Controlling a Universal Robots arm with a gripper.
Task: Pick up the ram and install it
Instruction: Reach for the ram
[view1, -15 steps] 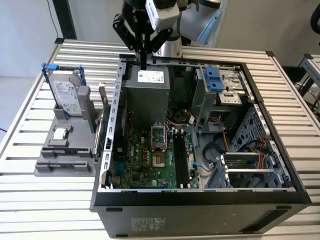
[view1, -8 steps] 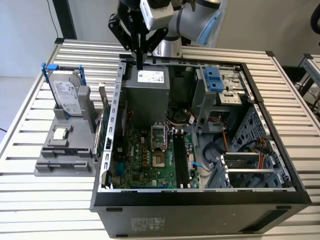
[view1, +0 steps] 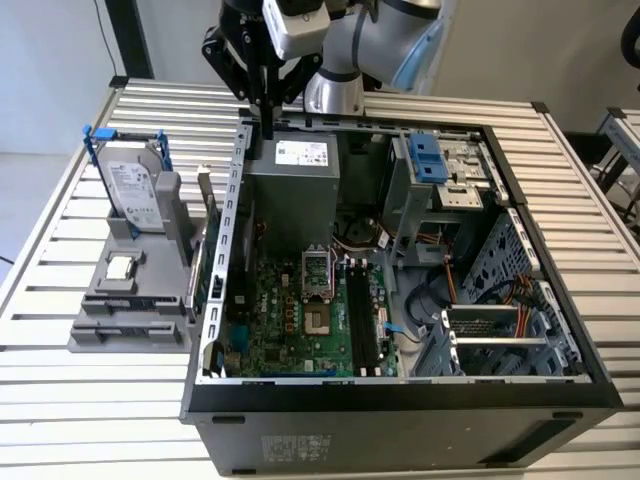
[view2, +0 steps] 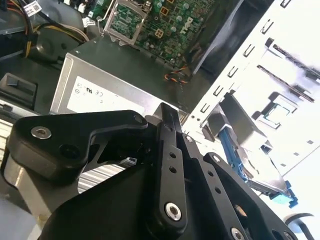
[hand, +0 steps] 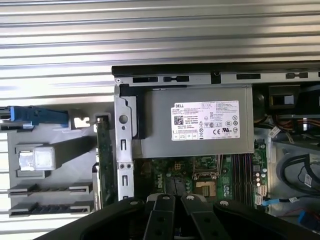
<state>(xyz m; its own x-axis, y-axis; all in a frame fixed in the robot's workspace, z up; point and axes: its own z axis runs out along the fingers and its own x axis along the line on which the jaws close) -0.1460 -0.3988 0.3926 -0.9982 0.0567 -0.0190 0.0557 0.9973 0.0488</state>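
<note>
Poised at the upper centre of the exterior view, with the end effector (view1: 267, 128) pinched together and empty, above the back rim of the open computer case (view1: 400, 395) and just beside the grey power supply (view1: 295, 185). Toward the exterior view's left, standing on edge in a grey holder (view1: 125, 300) on the slatted surface (view1: 60, 400), close against the case's outer wall: the ram (view1: 209, 250) (untouched, well apart from the end effector). Also upright in the holder, a hard drive (view1: 132, 190).
</note>
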